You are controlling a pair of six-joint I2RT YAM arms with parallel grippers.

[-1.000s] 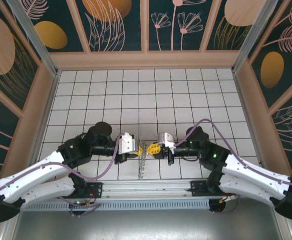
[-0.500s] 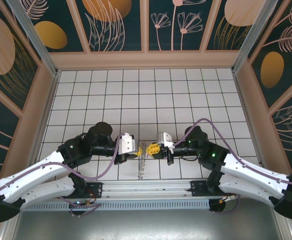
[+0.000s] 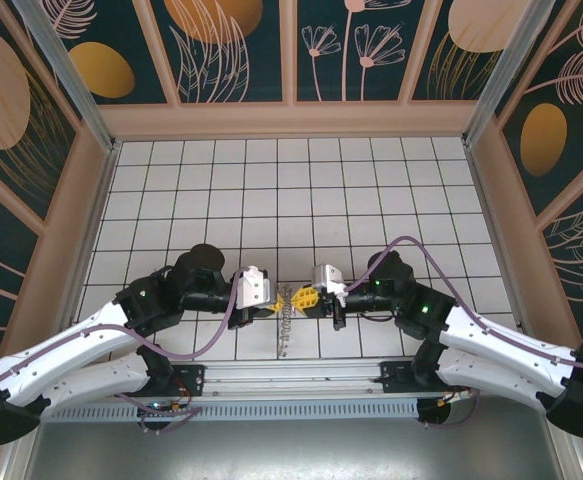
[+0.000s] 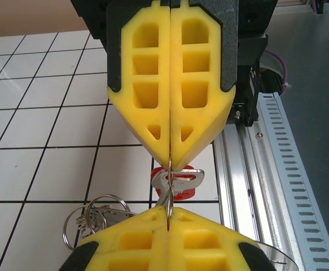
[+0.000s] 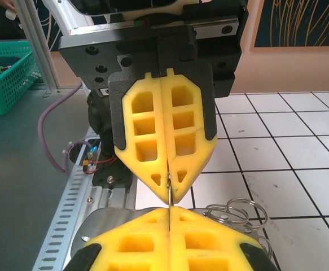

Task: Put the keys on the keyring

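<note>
My left gripper (image 3: 279, 298) and right gripper (image 3: 307, 298) meet tip to tip well above the front tiles. Both are shut on the keyring (image 4: 169, 195), a thin grey wire seen edge-on between the yellow fingers. From the left wrist, my left gripper (image 4: 169, 213) is at the bottom and the right gripper (image 4: 170, 162) is above it. The red key (image 4: 178, 182), with a silver head, hangs right at the wire just behind the tips. Small silver loops (image 4: 93, 217) lie to the left. In the right wrist view, the wire (image 5: 168, 195) runs between the right gripper (image 5: 169, 210) and left gripper (image 5: 169, 197).
A chain of silver loops (image 3: 285, 332) trails toward the front rail (image 3: 291, 375). More loops (image 5: 235, 210) lie right of my right fingers. The aluminium rail (image 4: 277, 169) runs close by, and a green basket (image 5: 9, 73) stands off the table. Wooden walls (image 3: 71, 220) enclose the tiled floor.
The right arm has barely moved. Both grips on the wire are unchanged.
</note>
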